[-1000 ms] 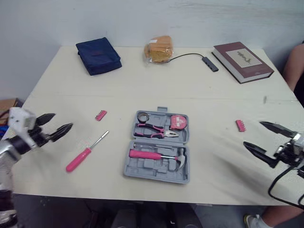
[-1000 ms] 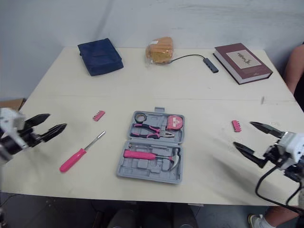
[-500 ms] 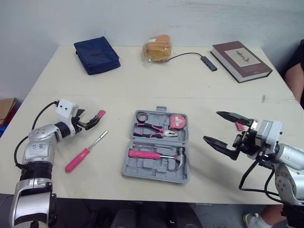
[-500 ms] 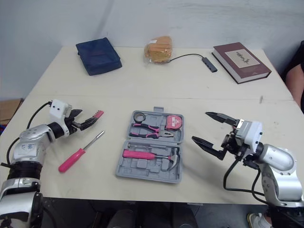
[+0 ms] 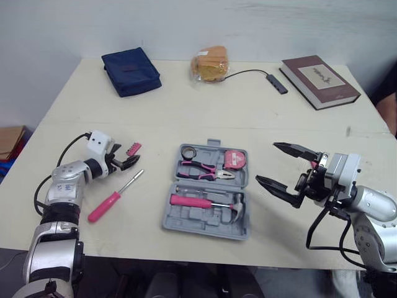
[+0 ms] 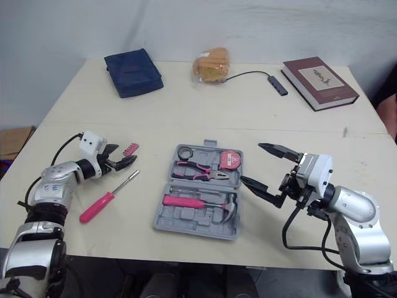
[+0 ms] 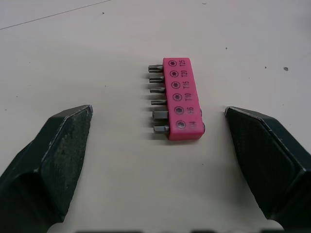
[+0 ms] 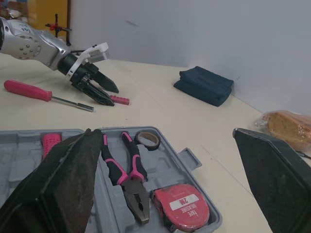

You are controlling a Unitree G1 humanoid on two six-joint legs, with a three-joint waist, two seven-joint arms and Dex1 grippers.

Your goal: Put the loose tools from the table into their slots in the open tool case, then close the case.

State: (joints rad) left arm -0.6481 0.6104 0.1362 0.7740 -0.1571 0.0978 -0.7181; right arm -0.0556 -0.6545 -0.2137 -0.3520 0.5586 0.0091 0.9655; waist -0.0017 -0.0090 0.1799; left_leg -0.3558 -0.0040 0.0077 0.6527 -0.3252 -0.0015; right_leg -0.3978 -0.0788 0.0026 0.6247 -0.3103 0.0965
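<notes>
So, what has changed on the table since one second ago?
The left end effector came in from the left and now stands open around the pink bit holder, not gripping it. The right end effector moved inward toward the tool case, open. Bit holder, screwdriver and case stayed put.

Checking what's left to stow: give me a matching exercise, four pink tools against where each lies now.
1 pink bit holder
2 pink-handled screwdriver
3 pink-handled hammer
4 round pink tape measure

A grey plastic case, near half
B case, far half
C cream table, just ahead of open left tool
D table, left of case's near half

Pairs: 1-C, 2-D, 3-A, 4-B
</notes>
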